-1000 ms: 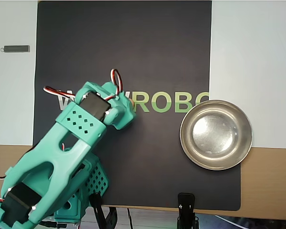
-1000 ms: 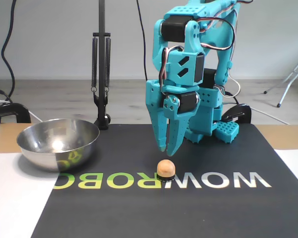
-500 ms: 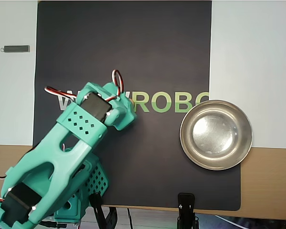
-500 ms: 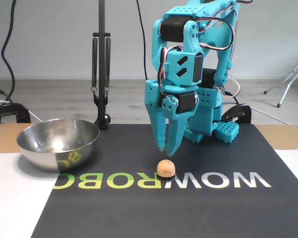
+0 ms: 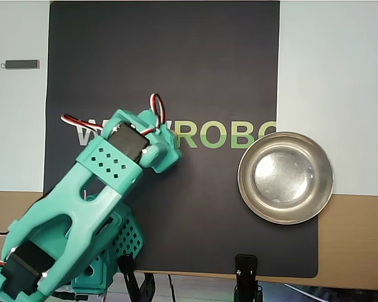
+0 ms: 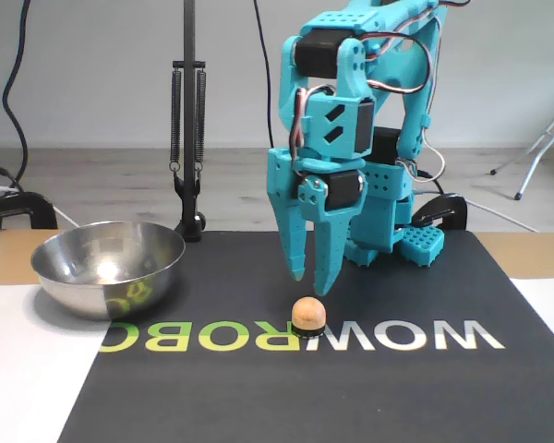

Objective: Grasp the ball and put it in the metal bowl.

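In the fixed view, the teal plastic claw (image 6: 308,282) has spread its fingers apart just above the small orange-tan ball (image 6: 307,315), ready to descend; the shiny metal bowl (image 6: 107,267) waits empty far left.

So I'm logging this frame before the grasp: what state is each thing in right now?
Ball: on the mat, not gripped, just under the fingertips; hidden by the arm in the overhead view.
Gripper: open, pointing down, above the ball.
Bowl: upright, empty, partly on the mat's edge in the overhead view.
Mat: lying flat.
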`<state>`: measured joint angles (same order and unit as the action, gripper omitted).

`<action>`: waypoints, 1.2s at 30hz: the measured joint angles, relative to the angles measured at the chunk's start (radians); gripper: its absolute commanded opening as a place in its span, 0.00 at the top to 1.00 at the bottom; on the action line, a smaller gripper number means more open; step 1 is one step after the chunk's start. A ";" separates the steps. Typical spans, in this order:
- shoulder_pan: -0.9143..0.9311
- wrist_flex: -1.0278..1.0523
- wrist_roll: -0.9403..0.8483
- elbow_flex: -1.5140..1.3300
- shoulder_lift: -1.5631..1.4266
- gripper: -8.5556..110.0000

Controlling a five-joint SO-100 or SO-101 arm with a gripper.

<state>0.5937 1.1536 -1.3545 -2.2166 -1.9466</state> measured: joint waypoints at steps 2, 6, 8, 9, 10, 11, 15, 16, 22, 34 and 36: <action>0.014 0.000 0.000 0.000 0.000 0.55; 0.018 0.000 0.000 0.000 0.000 0.55; 0.020 0.000 0.000 0.000 0.000 0.55; 0.026 0.000 0.000 0.000 0.000 0.55; 0.034 0.000 0.000 0.000 0.000 0.55; 0.040 0.000 0.000 0.000 0.000 0.55; 0.040 -0.032 0.000 -0.003 0.000 0.55; 0.040 -0.040 0.000 -0.003 0.000 0.55; 0.055 -0.054 0.000 -0.003 0.029 0.54; 0.041 -0.054 0.000 -0.012 0.040 0.54; 0.044 -0.054 0.000 -0.018 0.040 0.54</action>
<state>0.6381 1.0999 -1.3545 -2.2350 -1.9067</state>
